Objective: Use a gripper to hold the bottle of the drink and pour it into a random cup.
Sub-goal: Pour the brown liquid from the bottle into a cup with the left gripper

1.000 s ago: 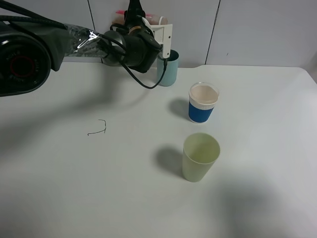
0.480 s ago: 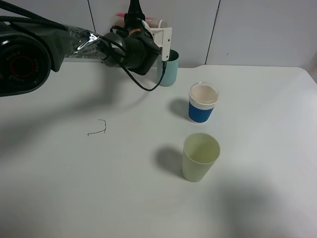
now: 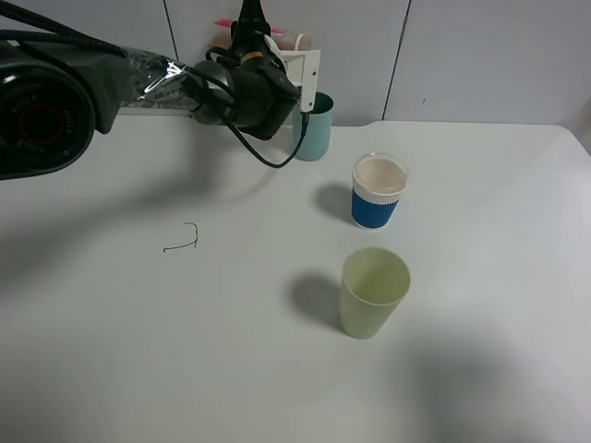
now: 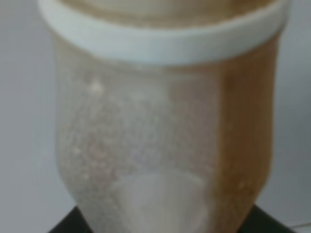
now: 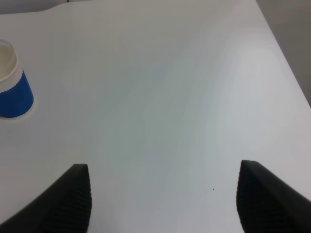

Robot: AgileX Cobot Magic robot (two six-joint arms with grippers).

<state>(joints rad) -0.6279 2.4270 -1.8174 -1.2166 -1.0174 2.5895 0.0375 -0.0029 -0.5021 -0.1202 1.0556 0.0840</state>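
Grasp done: your left claw (image 3: 277, 46) grips the bottle (image 4: 165, 121) | raised near teal cup (image 3: 314, 129) | drink (image 4: 243, 121) inside bottle, pour unfinished | right claw (image 5: 163, 199) wide, empty

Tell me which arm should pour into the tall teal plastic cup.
Left. Its black gripper is shut on the small clear plastic bottle of reddish-brown drink, next to the teal cup. The right gripper is open, empty, over bare white table.

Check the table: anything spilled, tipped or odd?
No spill shows and nothing is tipped. Only oddity: a dark hook-shaped mark on the table, left of the blue cup; wire or pen stroke, I cannot tell.
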